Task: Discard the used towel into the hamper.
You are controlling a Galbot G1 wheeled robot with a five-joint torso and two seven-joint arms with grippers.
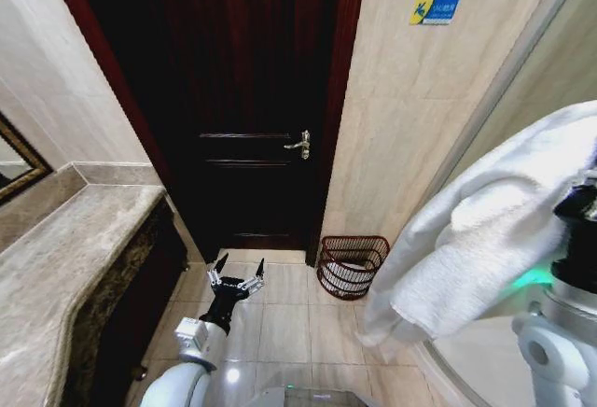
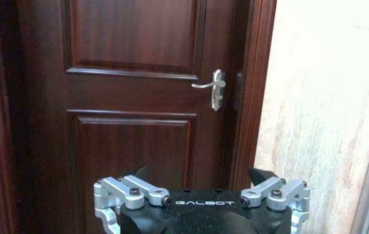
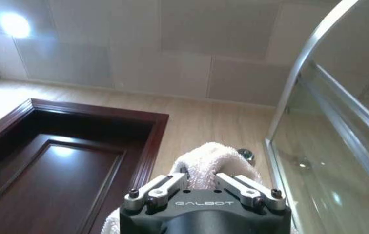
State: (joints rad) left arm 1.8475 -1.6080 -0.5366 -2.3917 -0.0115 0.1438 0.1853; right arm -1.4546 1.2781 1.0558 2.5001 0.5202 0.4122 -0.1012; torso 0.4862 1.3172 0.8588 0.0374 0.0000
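- Head view: the hamper [image 1: 353, 265] stands on the pale tiled floor [image 1: 280, 328], at the foot of the beige wall [image 1: 410, 127], just beside the frame of the dark wooden door [image 1: 252, 99]. It is round, made of dark reddish-brown wire with horizontal ribs, and something pale lies inside it.
- Head view: the towel [image 1: 485, 230] is white and soft, with a thick fluffy texture. It hangs in heavy folds from the raised right arm at the right side, and its lower end falls near the floor, to the right of the hamper and apart from it.
- Head view: the left gripper [image 1: 237, 274] is high above the floor, in front of the door, with its two dark pointed fingers spread apart and nothing between them. A marble counter [image 1: 65, 258] with rounded edge runs along the left wall.
- Left wrist view: the left gripper [image 2: 201, 174] points at the panelled door [image 2: 132, 97], which has a smooth, glossy surface. The black finger tips stand wide apart over silver metal links, and they hold nothing. A silver lever handle [image 2: 214, 87] is on the door.
- Right wrist view: the right gripper [image 3: 203, 171] points upward to the ceiling [image 3: 139, 48] of pale square panels. Its metal fingers are pressed against a bunch of the white terry towel [image 3: 212, 158], which swells out between them. The curved glass shower wall [image 3: 340, 146] is beside it.
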